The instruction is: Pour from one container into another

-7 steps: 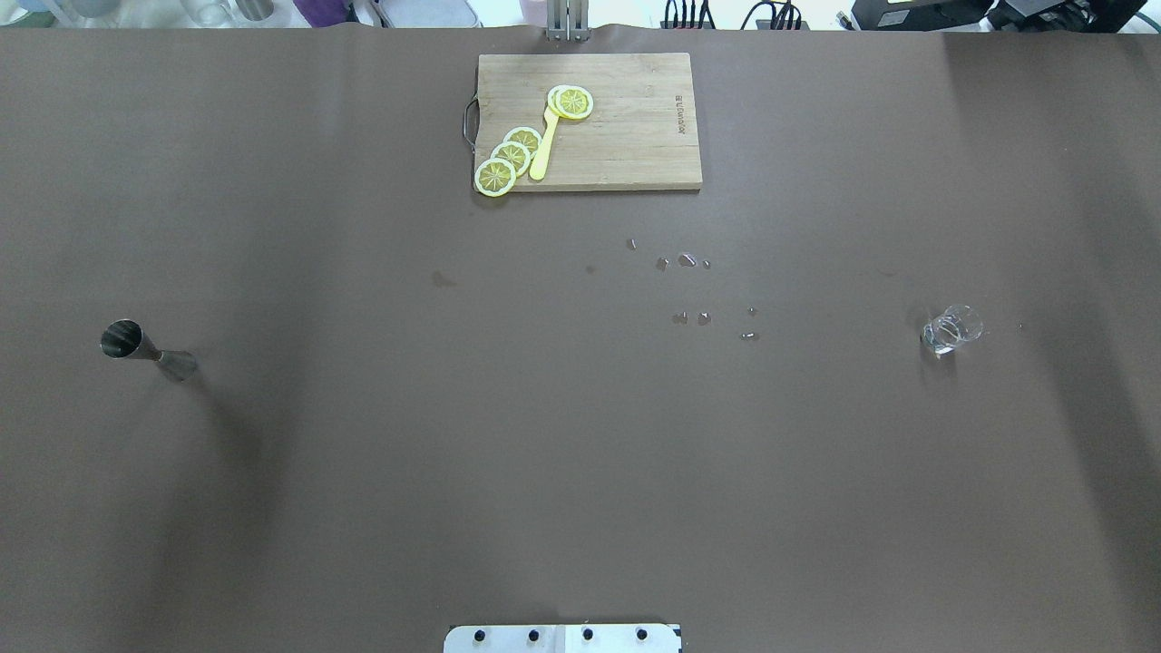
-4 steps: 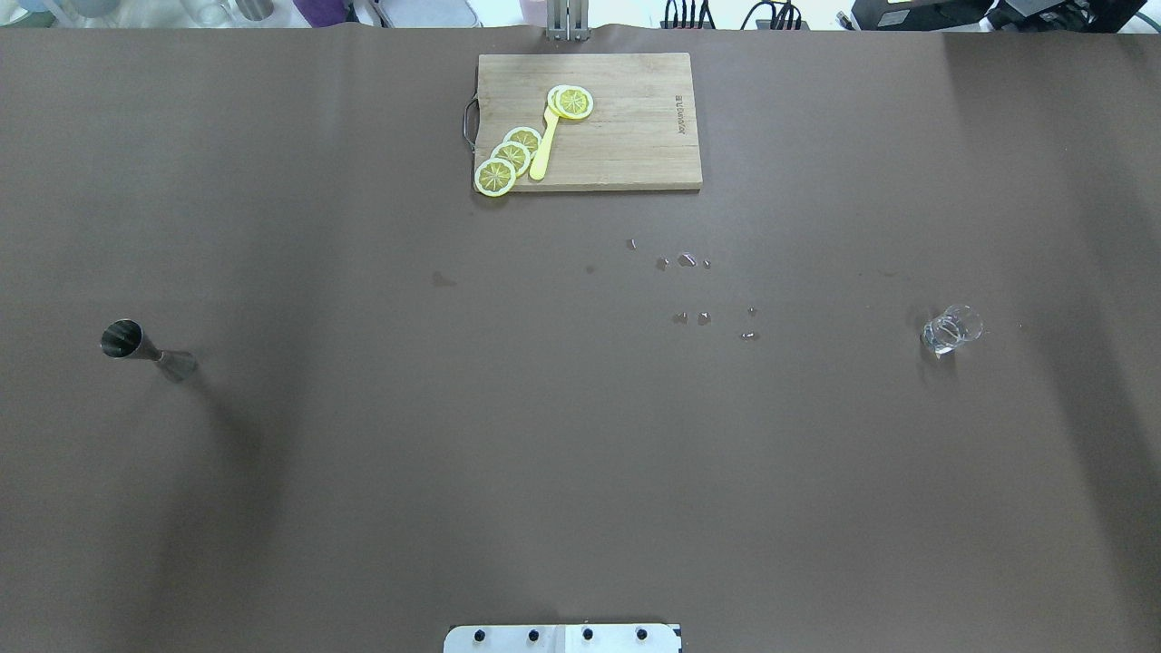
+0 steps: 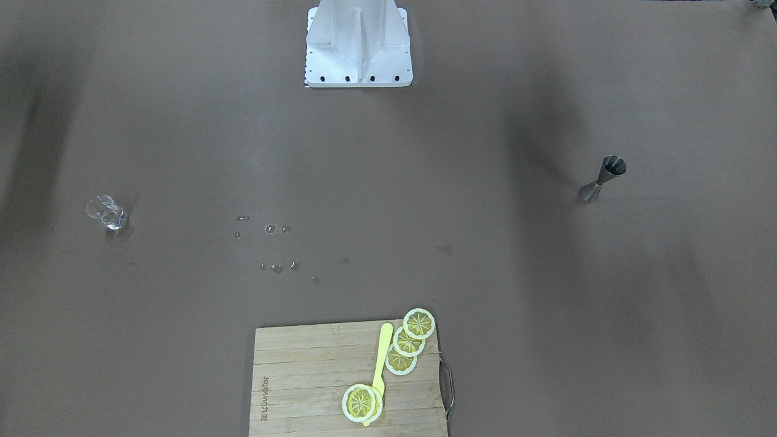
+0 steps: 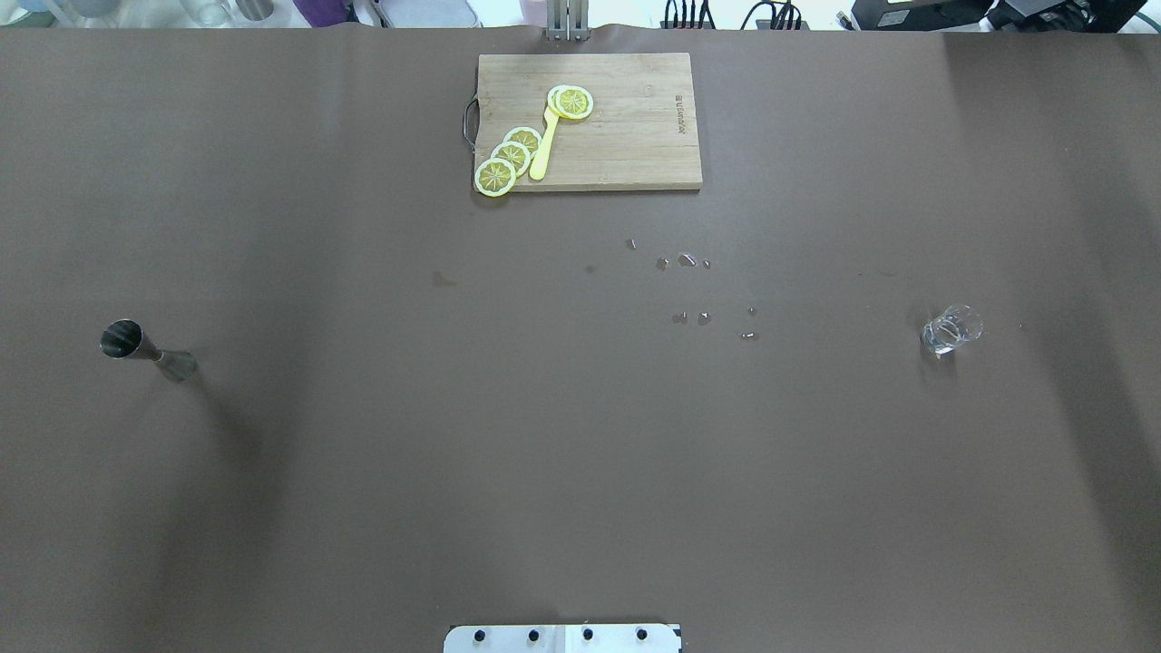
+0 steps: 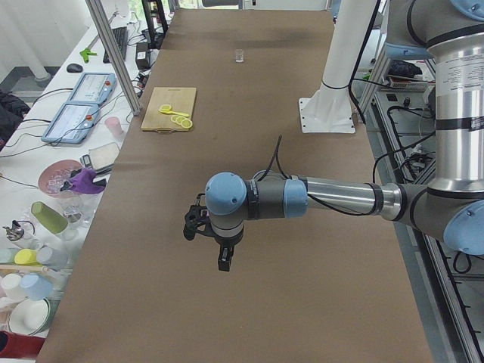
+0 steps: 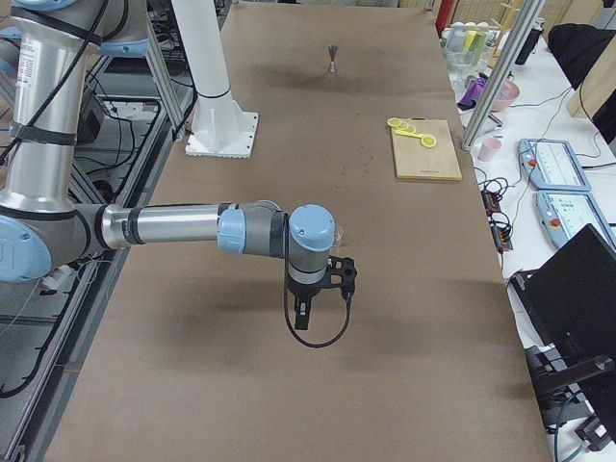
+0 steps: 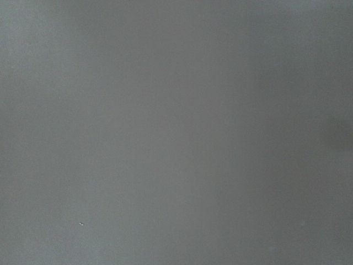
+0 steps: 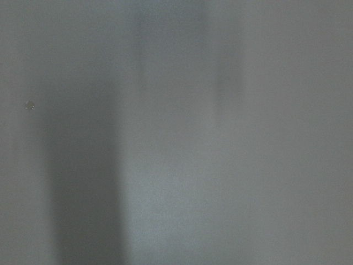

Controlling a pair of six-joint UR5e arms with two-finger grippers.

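The clear glass (image 4: 951, 328) stands on the brown table at the right of the overhead view, and at the left of the front-facing view (image 3: 107, 212). The steel jigger (image 4: 145, 349) stands upright at the far left, on the right in the front-facing view (image 3: 602, 178). No arm shows in either of these views. The exterior left view has my left gripper (image 5: 224, 261) hanging over the table's near part, and I cannot tell if it is open or shut. My right gripper (image 6: 300, 316) hangs likewise in the exterior right view, state not readable. Both wrist views show only blurred table.
A wooden cutting board (image 4: 626, 136) with lemon slices and a yellow utensil lies at the table's far middle. Several water droplets (image 4: 689, 261) dot the cloth between the board and the glass. The robot's white base (image 3: 358, 42) stands at the near edge.
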